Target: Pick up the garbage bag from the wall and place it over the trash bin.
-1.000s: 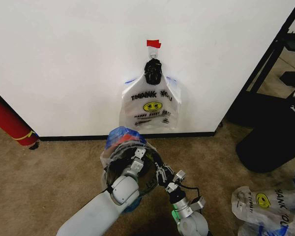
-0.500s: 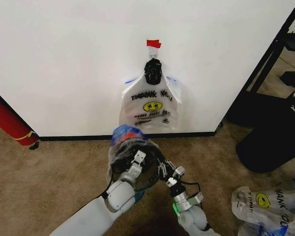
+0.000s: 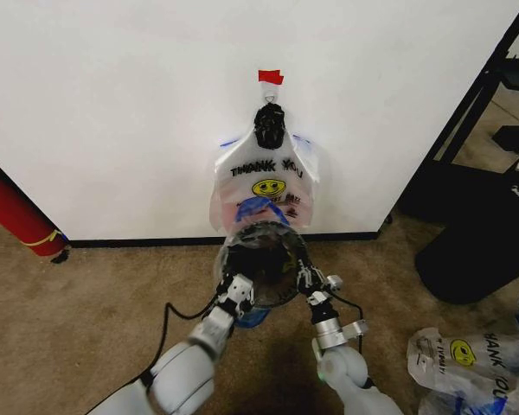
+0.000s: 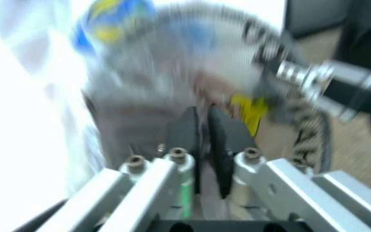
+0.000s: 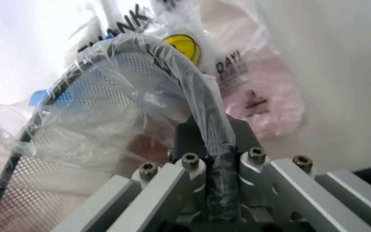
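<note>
**Where my three cameras look**

My head camera looks forward and down from above at the plain white wall [image 3: 112, 104], from some way back, taking in the brown carpet floor [image 3: 69, 294] and both my forearms reaching up from the lower edge.

My left wrist camera looks along my left gripper [image 4: 200, 128], very near the round black wire-mesh bin [image 4: 301, 130] draped in thin translucent plastic [image 4: 172, 58].

My right wrist camera looks along my right gripper [image 5: 214, 145], pressed close to the bin's rim [image 5: 192, 82], facing the wall.

All three views share the plastic-covered bin; the left wrist view also catches my right arm [image 4: 340, 92] across it.
</note>
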`<state>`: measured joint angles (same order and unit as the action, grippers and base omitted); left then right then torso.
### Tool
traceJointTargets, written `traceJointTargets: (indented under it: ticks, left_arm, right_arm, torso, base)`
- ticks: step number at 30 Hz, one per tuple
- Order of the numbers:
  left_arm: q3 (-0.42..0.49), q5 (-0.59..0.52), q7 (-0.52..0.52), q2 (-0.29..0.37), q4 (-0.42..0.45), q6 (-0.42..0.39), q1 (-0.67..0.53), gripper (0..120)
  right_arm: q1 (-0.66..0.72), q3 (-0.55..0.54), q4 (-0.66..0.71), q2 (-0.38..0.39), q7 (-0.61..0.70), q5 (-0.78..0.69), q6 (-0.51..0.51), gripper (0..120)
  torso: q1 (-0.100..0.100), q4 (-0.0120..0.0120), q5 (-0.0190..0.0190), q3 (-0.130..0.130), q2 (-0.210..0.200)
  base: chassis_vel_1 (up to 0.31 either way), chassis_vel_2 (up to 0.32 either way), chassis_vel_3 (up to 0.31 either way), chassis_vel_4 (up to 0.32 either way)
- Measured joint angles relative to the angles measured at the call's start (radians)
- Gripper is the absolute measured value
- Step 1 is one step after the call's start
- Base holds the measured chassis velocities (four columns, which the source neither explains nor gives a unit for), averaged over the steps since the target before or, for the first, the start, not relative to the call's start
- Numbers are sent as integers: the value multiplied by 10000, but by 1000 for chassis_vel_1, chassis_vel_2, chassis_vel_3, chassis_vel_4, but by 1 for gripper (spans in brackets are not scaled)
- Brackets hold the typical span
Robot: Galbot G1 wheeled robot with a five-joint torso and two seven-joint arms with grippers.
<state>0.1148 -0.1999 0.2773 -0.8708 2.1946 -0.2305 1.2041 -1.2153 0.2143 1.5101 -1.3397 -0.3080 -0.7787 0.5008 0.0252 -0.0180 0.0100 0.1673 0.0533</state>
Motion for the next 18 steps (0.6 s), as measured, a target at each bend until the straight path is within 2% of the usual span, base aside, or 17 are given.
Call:
traceJointTargets:
  ticks: [6, 10, 11, 15, 17, 18]
  left_arm:
    - [-1045, 77, -933, 384, 546, 773, 113, 31]
    - [-1525, -585, -935, 614, 656, 340, -398, 48]
    - [-1525, -585, -935, 614, 656, 340, -398, 48]
    - [-1694, -959, -893, 824, 85, 84, -749, 63]
    - [-1701, -958, -867, 914, -191, 71, -723, 74]
    - [-1701, -958, -867, 914, -191, 71, -723, 74]
  right_arm:
    - [-389, 217, 198, 415, -537, 203, 155, 0]
    - [-684, 450, 309, 664, -1225, 722, 534, 0]
    - [-684, 450, 309, 664, -1225, 722, 534, 0]
    - [-890, 612, 454, 814, -1704, 1060, 826, 0]
    - [-991, 669, 576, 867, -1799, 1152, 929, 0]
    - [-991, 669, 576, 867, -1799, 1152, 929, 0]
  torso:
    - [0, 0, 1, 0, 0]
    - [0, -2, 1, 0, 0]
    - [0, -2, 1, 0, 0]
    - [0, -3, 2, 0, 0]
    - [0, -2, 1, 0, 0]
    - [0, -2, 1, 0, 0]
  base:
    - [0, 0, 0, 0]
    - [0, 0, 0, 0]
    - [0, 0, 0, 0]
    - [0, 0, 0, 0]
    - [0, 0, 0, 0]
    - [0, 0, 0, 0]
